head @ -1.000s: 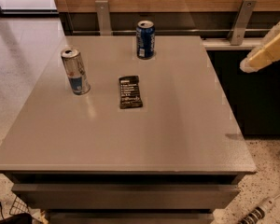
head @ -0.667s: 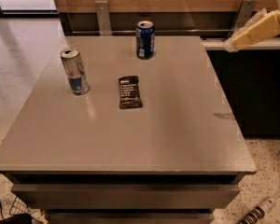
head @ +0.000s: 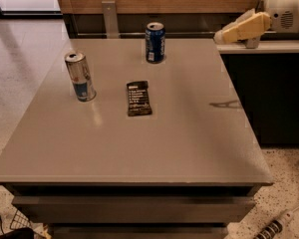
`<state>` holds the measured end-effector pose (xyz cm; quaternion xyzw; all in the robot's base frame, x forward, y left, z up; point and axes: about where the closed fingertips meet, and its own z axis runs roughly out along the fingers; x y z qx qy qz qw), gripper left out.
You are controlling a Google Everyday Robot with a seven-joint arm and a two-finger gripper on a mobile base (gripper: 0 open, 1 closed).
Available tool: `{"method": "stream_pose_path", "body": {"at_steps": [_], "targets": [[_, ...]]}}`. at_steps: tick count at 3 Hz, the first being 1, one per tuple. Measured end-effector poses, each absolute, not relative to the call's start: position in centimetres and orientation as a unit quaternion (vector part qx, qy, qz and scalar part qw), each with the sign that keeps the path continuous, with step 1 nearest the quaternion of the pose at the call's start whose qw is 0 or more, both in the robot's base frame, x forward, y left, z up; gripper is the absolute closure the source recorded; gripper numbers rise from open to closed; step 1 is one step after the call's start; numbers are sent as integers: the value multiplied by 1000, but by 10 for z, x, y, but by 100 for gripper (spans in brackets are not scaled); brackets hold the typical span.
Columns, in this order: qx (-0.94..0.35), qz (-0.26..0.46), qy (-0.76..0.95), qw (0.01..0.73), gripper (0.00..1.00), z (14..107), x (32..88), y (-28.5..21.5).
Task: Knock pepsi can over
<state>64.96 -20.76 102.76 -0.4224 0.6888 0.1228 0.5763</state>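
The arm (head: 289, 8) behind the end effector (head: 222, 35), upper right, runs off-frame

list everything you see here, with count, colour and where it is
pepsi can: one, dark blue with silver top, upright near the table's far edge
slim can: one, silver and blue, upright on the table's left side
snack bar: one, dark wrapper, flat near the table's middle
table: one, grey, centre
metal posts: two, grey, behind the table
gripper: one, cream, upper right, beyond the table's far right corner, apart from the pepsi can
arm: one, white, top right corner
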Motion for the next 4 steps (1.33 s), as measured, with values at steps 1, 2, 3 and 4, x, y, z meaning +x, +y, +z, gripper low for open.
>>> {"method": "stream_pose_path", "body": {"at_steps": [1,2,3,4], "targets": [[-394,167,685,590,0,1009,673,-194],[-394,167,685,590,0,1009,673,-194],[-369,161,687,604,0,1002,691,-195],[-333,164,694,617,0,980,730,-191]]}}
